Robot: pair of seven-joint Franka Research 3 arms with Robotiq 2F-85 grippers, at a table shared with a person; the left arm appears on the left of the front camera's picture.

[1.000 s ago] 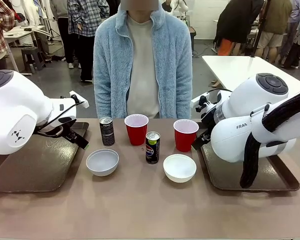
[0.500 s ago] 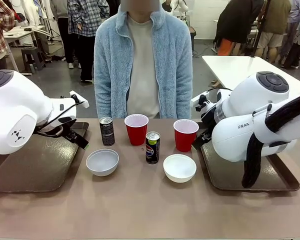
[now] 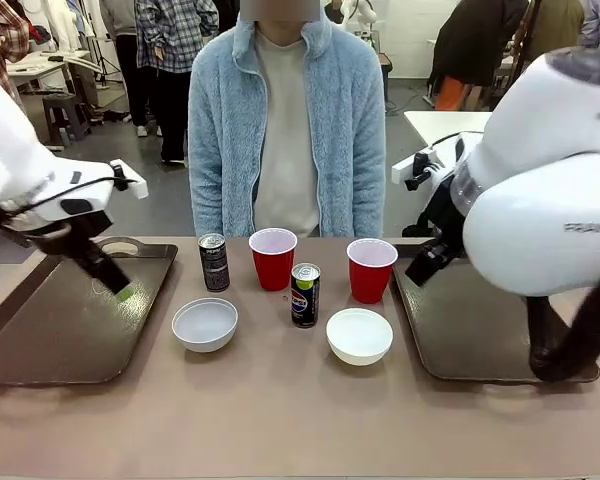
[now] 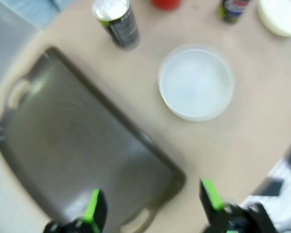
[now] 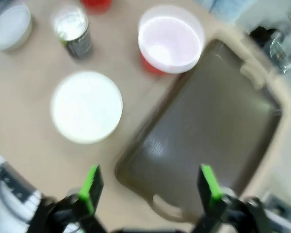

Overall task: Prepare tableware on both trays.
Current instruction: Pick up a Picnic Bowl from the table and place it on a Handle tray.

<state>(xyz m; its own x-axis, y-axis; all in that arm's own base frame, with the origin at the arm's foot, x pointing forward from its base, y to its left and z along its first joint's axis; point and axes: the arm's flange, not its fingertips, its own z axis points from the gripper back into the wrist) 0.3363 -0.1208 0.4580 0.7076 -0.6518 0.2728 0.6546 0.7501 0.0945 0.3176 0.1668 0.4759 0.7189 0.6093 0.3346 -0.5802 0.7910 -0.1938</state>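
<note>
Tableware all on the bare tabletop (image 3: 280, 420) for you, lined up between the two trays. Back row, left to right: the dark can (image 3: 213, 262), upright; the left red cup (image 3: 273, 258) just beside it; then the right red cup (image 3: 371, 270), standing well apart from the first. The blue-labelled can (image 3: 305, 295) stands upright between the two cups and a touch nearer the robot. In front of it all, the left bowl (image 3: 205, 324) sits below the dark can and the right bowl (image 3: 359, 335) below the right red cup, both open side up and both showing nothing inside.

Now look outward. The left tray (image 3: 70, 320) lies flat at the robot's left, bare. The right tray (image 3: 470, 340) lies at its right, with the right red cup just beside its far corner.

Your left claw (image 4: 151, 200) hangs over the left tray's inner edge, jaws spread wide and gripping nothing, with the left bowl just past the rim. Your right claw (image 5: 149, 187) hovers over the right tray's inner corner, also spread wide and empty, with the right bowl off to one side.

Across the tabletop, the person (image 3: 285, 130) stands facing you.
</note>
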